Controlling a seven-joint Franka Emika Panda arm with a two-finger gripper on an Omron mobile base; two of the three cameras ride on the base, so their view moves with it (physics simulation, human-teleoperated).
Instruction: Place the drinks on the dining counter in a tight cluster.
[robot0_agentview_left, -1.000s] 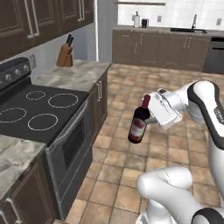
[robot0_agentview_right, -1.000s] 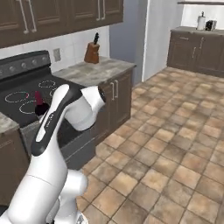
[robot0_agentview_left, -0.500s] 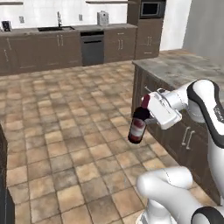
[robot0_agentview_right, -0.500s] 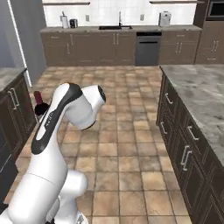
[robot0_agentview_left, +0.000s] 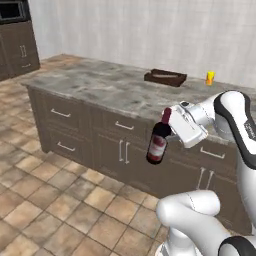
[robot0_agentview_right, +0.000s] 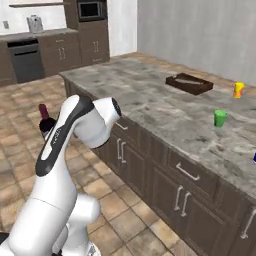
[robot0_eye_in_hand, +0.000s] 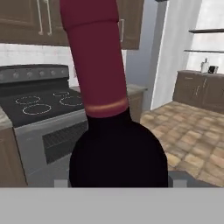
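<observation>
A dark wine bottle (robot0_agentview_left: 159, 140) with a red cap and a red-white label hangs upright in the air, with my gripper (robot0_agentview_left: 168, 123) shut on its body. It is level with the brown drawer fronts of the dining counter (robot0_agentview_left: 100, 86), short of the counter's near edge. In the right base view the bottle (robot0_agentview_right: 45, 120) peeks out behind my arm, left of the counter (robot0_agentview_right: 150, 97). The hand view looks along the bottle (robot0_eye_in_hand: 109, 131), whose neck and shoulder block the middle of the picture.
On the counter stand a green cup (robot0_agentview_right: 220, 118), a yellow-orange cup (robot0_agentview_left: 210, 77) (robot0_agentview_right: 238, 89) and a dark brown tray (robot0_agentview_left: 165, 77) (robot0_agentview_right: 189, 83). Tiled floor lies before the drawers. A black stove (robot0_eye_in_hand: 35, 105) shows behind the bottle in the hand view.
The whole picture has swung round as the base turned, from stove to floor to the dining counter. The bottle has stayed in the gripper at the same place before the arm.
</observation>
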